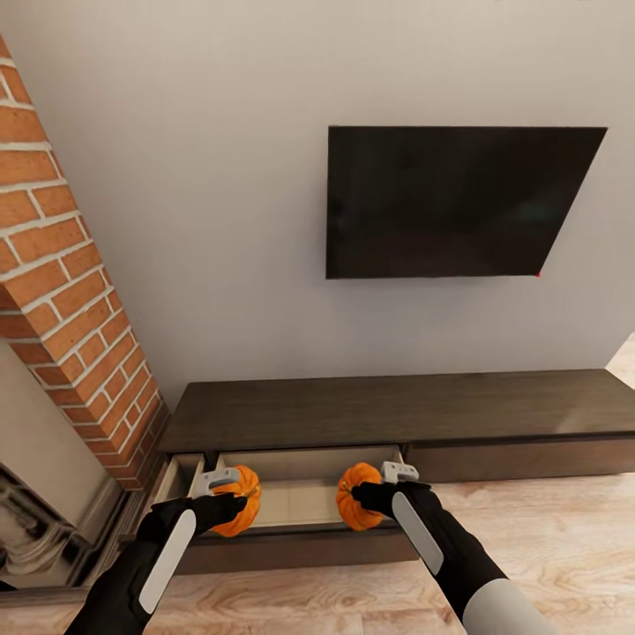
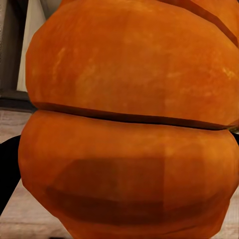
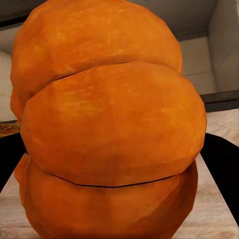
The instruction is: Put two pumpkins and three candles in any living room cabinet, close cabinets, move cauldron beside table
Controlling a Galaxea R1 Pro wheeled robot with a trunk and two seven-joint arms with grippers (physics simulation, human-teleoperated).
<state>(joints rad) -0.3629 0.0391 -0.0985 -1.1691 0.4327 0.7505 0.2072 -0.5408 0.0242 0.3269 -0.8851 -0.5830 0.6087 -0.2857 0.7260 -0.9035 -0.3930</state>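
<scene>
Two orange ribbed pumpkins are held over the open drawer point(image 1: 304, 503) of the long dark brown cabinet point(image 1: 397, 410). My left gripper point(image 1: 231, 503) is shut on the left pumpkin point(image 1: 243, 503), which looms close in the left wrist view point(image 2: 129, 124). My right gripper point(image 1: 366, 496) is shut on the right pumpkin point(image 1: 354, 498), seen close up in the right wrist view point(image 3: 109, 129). The drawer's pale wood floor shows between the two pumpkins. The candles and the cauldron are out of view.
A black TV point(image 1: 450, 198) hangs on the grey wall above the cabinet. A red brick fireplace column point(image 1: 70, 291) stands at the left, close to the drawer's end. Light wood floor point(image 1: 547, 529) lies in front of the cabinet.
</scene>
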